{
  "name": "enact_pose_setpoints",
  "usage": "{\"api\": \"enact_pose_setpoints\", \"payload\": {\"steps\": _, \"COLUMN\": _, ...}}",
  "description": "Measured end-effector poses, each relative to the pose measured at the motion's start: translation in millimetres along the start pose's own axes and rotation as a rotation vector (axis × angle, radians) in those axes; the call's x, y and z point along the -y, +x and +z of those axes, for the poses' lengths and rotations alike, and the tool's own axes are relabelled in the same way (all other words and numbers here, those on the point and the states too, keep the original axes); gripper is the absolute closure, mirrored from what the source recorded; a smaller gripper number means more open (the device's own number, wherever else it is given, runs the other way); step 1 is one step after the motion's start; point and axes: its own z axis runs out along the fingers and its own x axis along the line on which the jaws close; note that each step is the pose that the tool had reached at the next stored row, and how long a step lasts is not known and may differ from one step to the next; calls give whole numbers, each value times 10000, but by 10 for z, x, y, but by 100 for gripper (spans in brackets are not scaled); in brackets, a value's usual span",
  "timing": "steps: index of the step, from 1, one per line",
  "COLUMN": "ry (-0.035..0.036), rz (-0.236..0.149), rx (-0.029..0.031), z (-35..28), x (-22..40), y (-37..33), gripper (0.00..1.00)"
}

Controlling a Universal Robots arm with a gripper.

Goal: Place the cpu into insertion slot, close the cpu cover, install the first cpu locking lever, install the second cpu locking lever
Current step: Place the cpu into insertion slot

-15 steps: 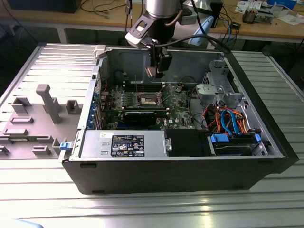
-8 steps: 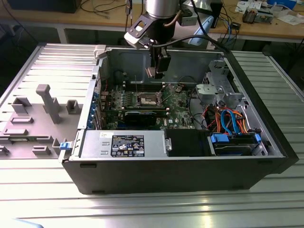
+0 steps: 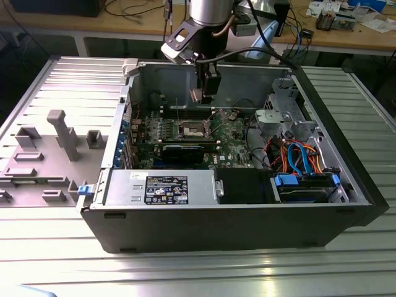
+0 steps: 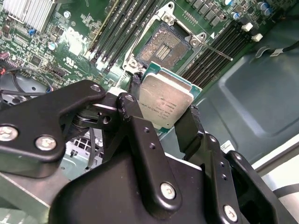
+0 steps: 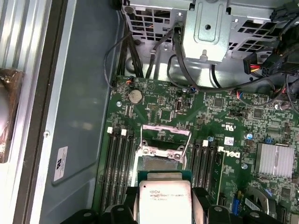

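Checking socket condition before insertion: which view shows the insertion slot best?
The second wrist view: the insertion slot lies exposed, contact field visible. In the first wrist view the held cpu partly hides it. The exterior view shows it from far off.

A silvery table [image 3: 346,260] of ribbed metal slats fills the foreground, with pale glare [image 3: 266,272] from overhead light lying across its near edge. On it, toward the exterior view's left, sits a grey moulded fixture [image 3: 59,139] with upright posts. Behind runs a long wooden workbench [image 3: 55,28] strewn with cables [image 3: 133,9] and papers [image 3: 380,25], with dark shadow beneath it.
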Motion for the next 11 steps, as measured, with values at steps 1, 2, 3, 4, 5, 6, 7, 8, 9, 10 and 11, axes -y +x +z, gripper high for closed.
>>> {"api": "enact_pose_setpoints", "payload": {"steps": 1, "ry": -2, "rz": 60, "rx": 2, "z": 13, "x": 2, "y": -6, "gripper": 46}}
{"api": "enact_pose_setpoints", "payload": {"steps": 2, "ry": -3, "rz": 98, "rx": 2, "z": 24, "x": 2, "y": -8, "gripper": 46}}
{"api": "enact_pose_setpoints", "payload": {"steps": 3, "ry": -5, "rz": 185, "rx": 6, "z": 30, "x": 2, "y": -8, "gripper": 46}}
{"api": "enact_pose_setpoints", "payload": {"steps": 4, "ry": -7, "rz": 262, "rx": 7, "z": 35, "x": 2, "y": -9, "gripper": 46}}
{"api": "enact_pose_setpoints", "payload": {"steps": 5, "ry": -9, "rz": 374, "rx": 10, "z": 43, "x": 2, "y": -9, "gripper": 46}}
{"api": "enact_pose_setpoints", "payload": {"steps": 6, "ry": -10, "rz": 461, "rx": 12, "z": 50, "x": 2, "y": -9, "gripper": 46}}
{"api": "enact_pose_setpoints", "payload": {"steps": 7, "ry": -12, "rz": 570, "rx": 15, "z": 61, "x": 3, "y": -10, "gripper": 46}}
{"api": "enact_pose_setpoints", "payload": {"steps": 8, "ry": -13, "rz": 682, "rx": 18, "z": 72, "x": 3, "y": -10, "gripper": 46}}
{"api": "enact_pose_setpoints", "payload": {"steps": 9, "ry": -15, "rz": 882, "rx": 23, "z": 93, "x": 3, "y": -10, "gripper": 46}}
{"api": "enact_pose_setpoints", "payload": {"steps": 10, "ry": -18, "rz": 1038, "rx": 27, "z": 118, "x": 5, "y": -11, "gripper": 46}}
{"api": "enact_pose_setpoints", "payload": {"steps": 11, "ry": -20, "rz": 1110, "rx": 28, "z": 140, "x": 9, "y": -11, "gripper": 46}}
